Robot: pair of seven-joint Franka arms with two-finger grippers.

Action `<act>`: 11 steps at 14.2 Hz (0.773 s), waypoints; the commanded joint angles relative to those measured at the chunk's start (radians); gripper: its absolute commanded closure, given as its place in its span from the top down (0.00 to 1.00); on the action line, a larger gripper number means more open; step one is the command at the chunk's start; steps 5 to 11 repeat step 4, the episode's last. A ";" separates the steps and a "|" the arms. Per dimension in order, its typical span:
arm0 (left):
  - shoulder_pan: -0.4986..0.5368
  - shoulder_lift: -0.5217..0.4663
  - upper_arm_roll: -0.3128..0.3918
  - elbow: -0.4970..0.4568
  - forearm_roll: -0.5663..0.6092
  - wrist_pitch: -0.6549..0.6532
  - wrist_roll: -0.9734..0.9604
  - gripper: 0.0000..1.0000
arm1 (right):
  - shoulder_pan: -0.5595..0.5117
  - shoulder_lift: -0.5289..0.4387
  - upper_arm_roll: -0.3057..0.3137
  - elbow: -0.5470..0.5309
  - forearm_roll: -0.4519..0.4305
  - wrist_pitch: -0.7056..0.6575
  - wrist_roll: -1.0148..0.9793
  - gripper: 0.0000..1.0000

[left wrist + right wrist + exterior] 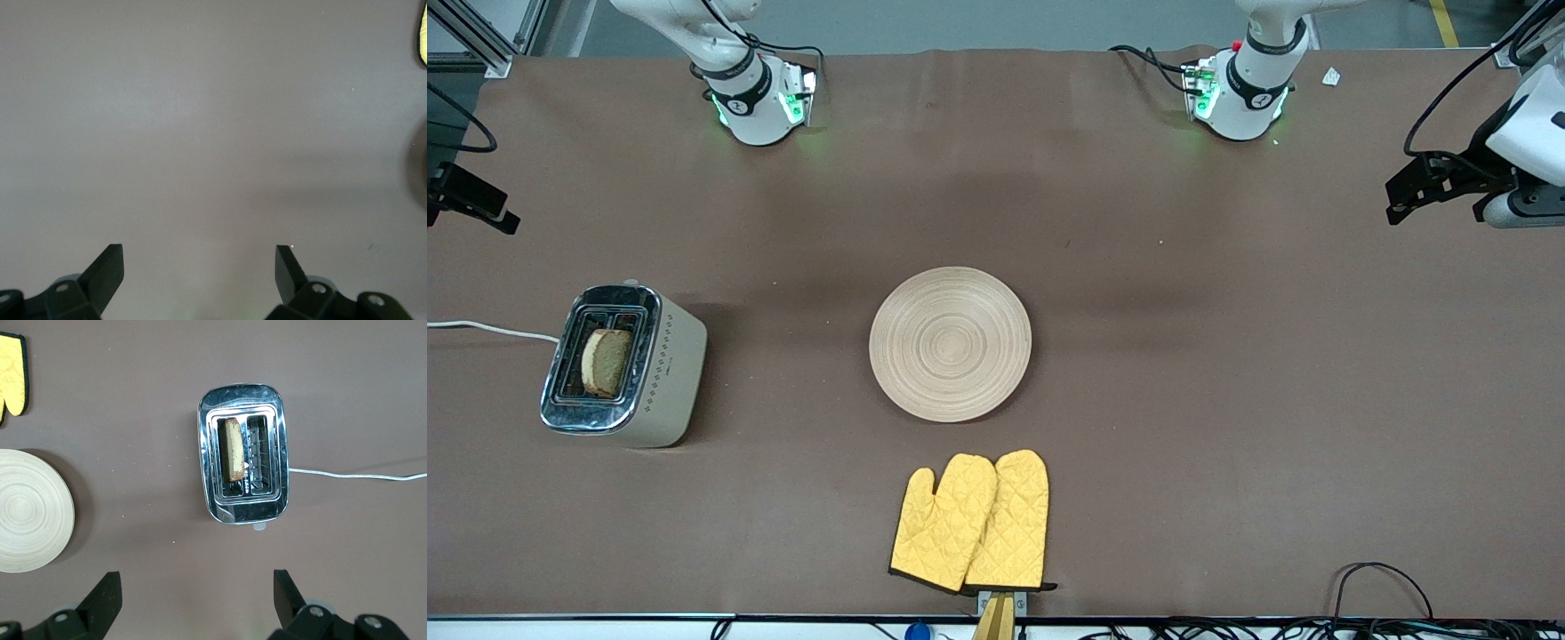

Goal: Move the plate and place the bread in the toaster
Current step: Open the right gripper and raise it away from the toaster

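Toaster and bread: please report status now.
Left gripper open over bare table; right gripper open above toaster. Bread in one slot. Plate empty, mid-table. Nothing in the way.

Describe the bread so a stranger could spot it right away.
Find the beige toaster at the right arm's end of the table, beside the wooden plate. The bread stands upright in one of its two slots; the other slot is empty.

Pair of yellow quilted oven mitts [971, 521] lying flat and overlapping (dark-trimmed cuffs toward the front camera) on brown table [1227, 373].
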 commanded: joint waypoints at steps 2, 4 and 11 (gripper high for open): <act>-0.001 0.000 -0.003 0.016 -0.008 -0.037 0.009 1.00 | 0.000 -0.027 0.002 -0.035 0.014 0.015 0.001 1.00; -0.002 -0.002 -0.005 0.016 -0.008 -0.039 0.009 1.00 | 0.000 -0.027 0.002 -0.038 0.014 0.014 -0.002 1.00; -0.002 -0.002 -0.005 0.016 -0.008 -0.039 0.009 1.00 | 0.000 -0.027 0.002 -0.038 0.014 0.014 -0.002 1.00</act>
